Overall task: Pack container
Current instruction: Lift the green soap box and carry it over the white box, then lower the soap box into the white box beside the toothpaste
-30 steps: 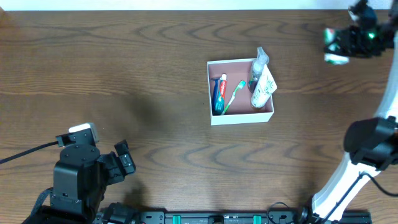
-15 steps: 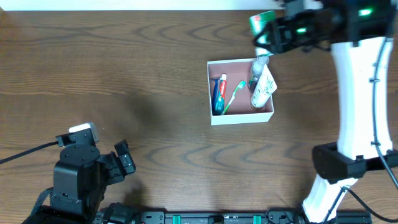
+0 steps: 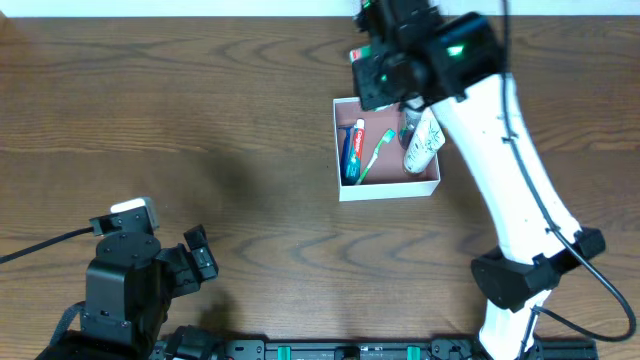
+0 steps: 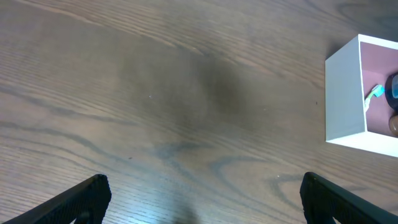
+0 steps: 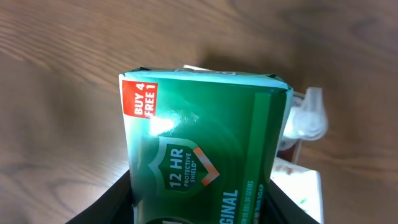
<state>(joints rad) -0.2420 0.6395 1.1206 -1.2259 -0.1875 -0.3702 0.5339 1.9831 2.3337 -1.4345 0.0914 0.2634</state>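
The left gripper (image 3: 198, 258) is held spread wide, well apart from the container (image 3: 388, 190) at mid-table. A green pack (image 5: 205, 162) is pinched by the right gripper (image 3: 382, 72) over the container's far rim, so the drop is judged best left to that arm.

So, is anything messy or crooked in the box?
The white tube lies slanted, poking over the container's right rim instead of lying flat like the toothpaste and toothbrush. Nothing looks spilled.
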